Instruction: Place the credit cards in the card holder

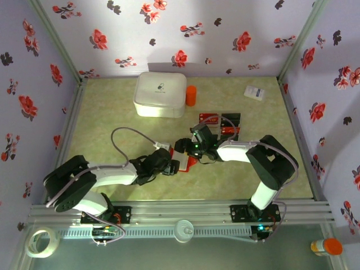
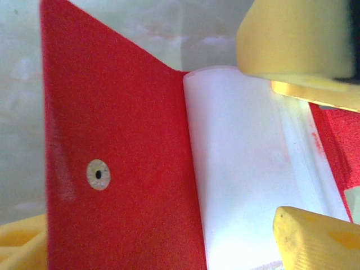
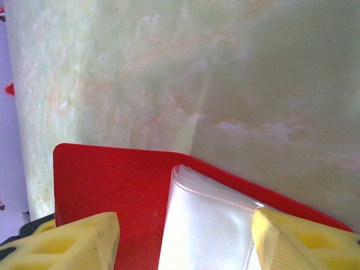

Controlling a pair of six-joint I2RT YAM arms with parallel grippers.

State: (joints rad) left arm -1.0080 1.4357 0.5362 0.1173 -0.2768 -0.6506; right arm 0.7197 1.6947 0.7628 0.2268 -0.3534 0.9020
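Left wrist view: the card holder [image 2: 112,140] lies unfolded on the table [image 3: 225,84], clear sleeves bared for loading, the left gripper [image 2: 270,135] spread wide astride them. The right gripper [image 3: 185,236] brackets the flap, perhaps steadying it; its grip is unclear. Credit cards [image 1: 219,121] wait just beyond.

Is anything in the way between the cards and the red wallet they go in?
No loose object lies on the table between the credit cards and the open card holder. Only the right gripper, hanging over the holder from the cards' side, crosses that path.
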